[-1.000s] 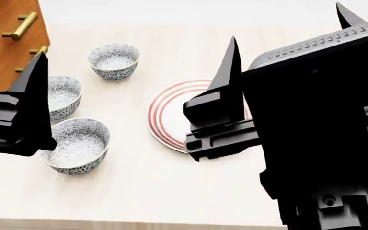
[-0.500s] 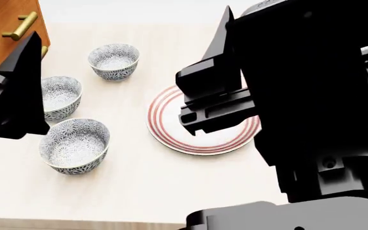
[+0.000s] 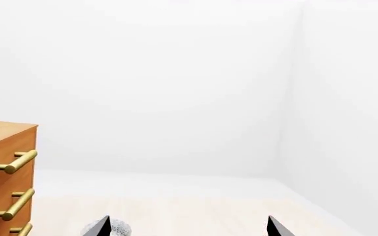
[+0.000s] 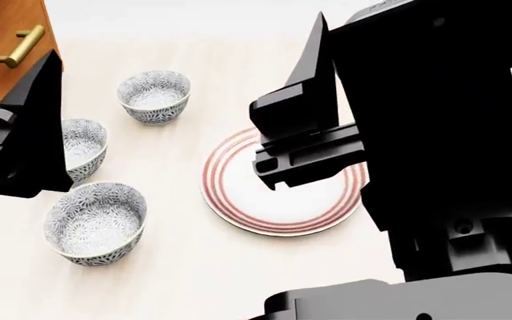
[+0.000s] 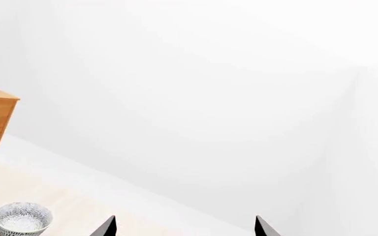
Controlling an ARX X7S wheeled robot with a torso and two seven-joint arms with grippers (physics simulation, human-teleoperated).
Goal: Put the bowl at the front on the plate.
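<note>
In the head view, the bowl at the front (image 4: 94, 223), white with a dense grey-blue flower pattern, stands nearest the table's front edge at the left. Two look-alike bowls stand behind it, a middle one (image 4: 80, 148) and a far one (image 4: 154, 95). The plate (image 4: 238, 193), white with red rings, lies right of the bowls. One left finger (image 4: 35, 107) hangs over the middle bowl, above and behind the front bowl. A right finger (image 4: 314, 73) hovers over the plate's far side. My left gripper (image 3: 187, 227) and right gripper (image 5: 185, 227) are both open and empty.
A wooden drawer cabinet (image 4: 7, 33) with brass handles stands at the table's far left, close to the left arm. The right arm's black body (image 4: 452, 133) hides the table's right part. Each wrist view shows a patterned bowl (image 3: 119, 229) (image 5: 22, 218) low on the light wooden tabletop.
The right arm has risen and swung over the plate, filling more of the head view. The left gripper has risen slightly. The bowls and plate now sit lower and larger in view.
</note>
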